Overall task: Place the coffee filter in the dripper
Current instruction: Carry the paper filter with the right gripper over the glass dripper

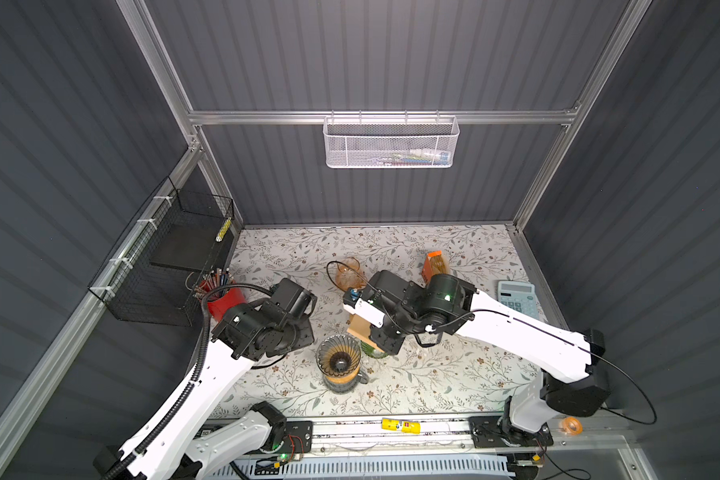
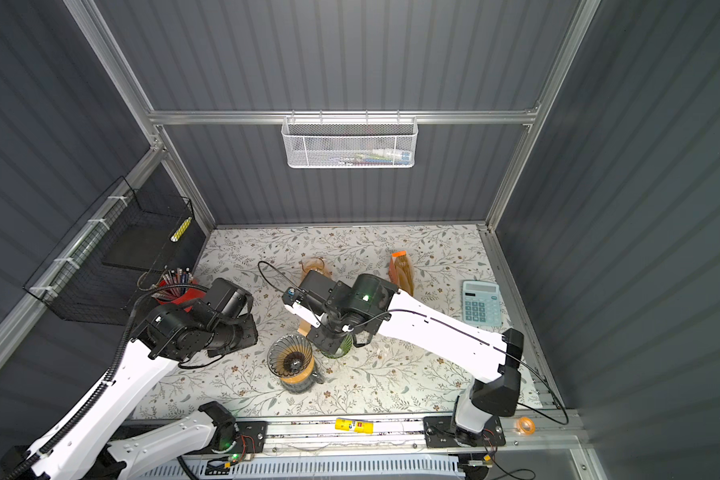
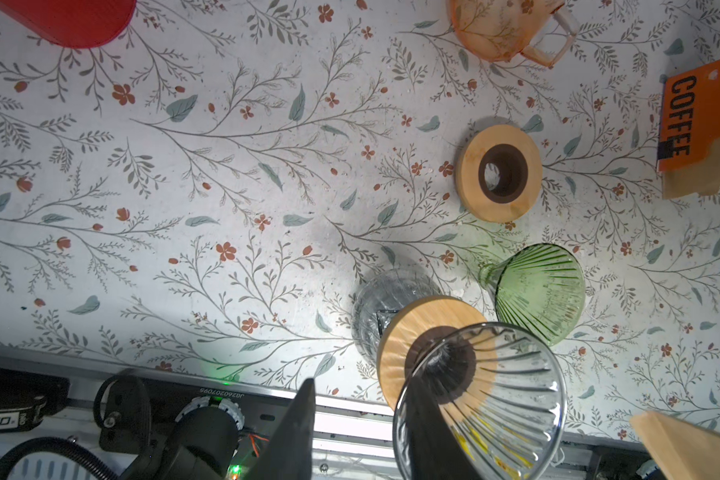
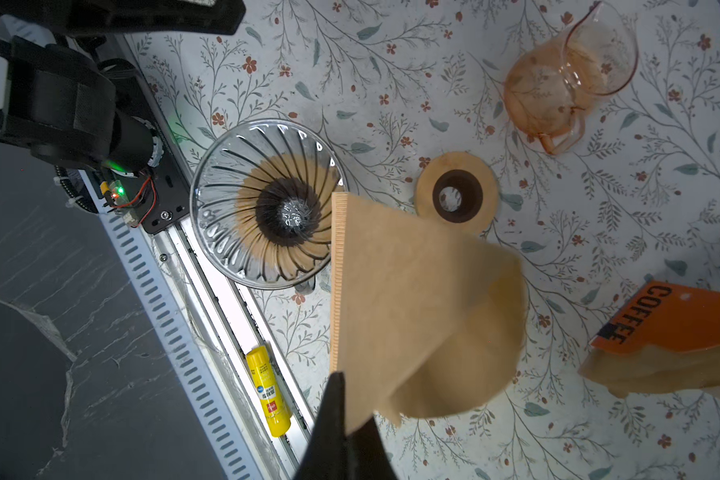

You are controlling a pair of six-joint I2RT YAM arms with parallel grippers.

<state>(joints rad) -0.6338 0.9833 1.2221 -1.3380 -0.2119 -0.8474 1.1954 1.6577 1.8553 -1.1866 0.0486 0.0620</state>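
Note:
A clear ribbed glass dripper (image 1: 338,357) (image 2: 289,360) with a wooden collar sits on a glass carafe near the table's front middle. My right gripper (image 4: 350,409) is shut on one edge of a brown paper coffee filter (image 4: 425,316). The filter (image 1: 360,326) hangs opened out, above the table, just behind and to the right of the dripper (image 4: 267,203). My left gripper (image 3: 362,378) is open beside the dripper (image 3: 479,399), with the table top's edge and the front rail showing between its fingers. One finger overlaps the dripper's rim in the left wrist view. Both grippers' fingers are hidden in both top views.
A green glass dripper (image 3: 541,291) lies on its side next to the carafe. A loose wooden collar (image 3: 499,173), an orange glass jug (image 1: 348,272) and an orange coffee filter pack (image 1: 433,266) lie behind. Red pen cup (image 1: 225,297) left, calculator (image 1: 518,297) right, glue stick (image 1: 400,426) on the front rail.

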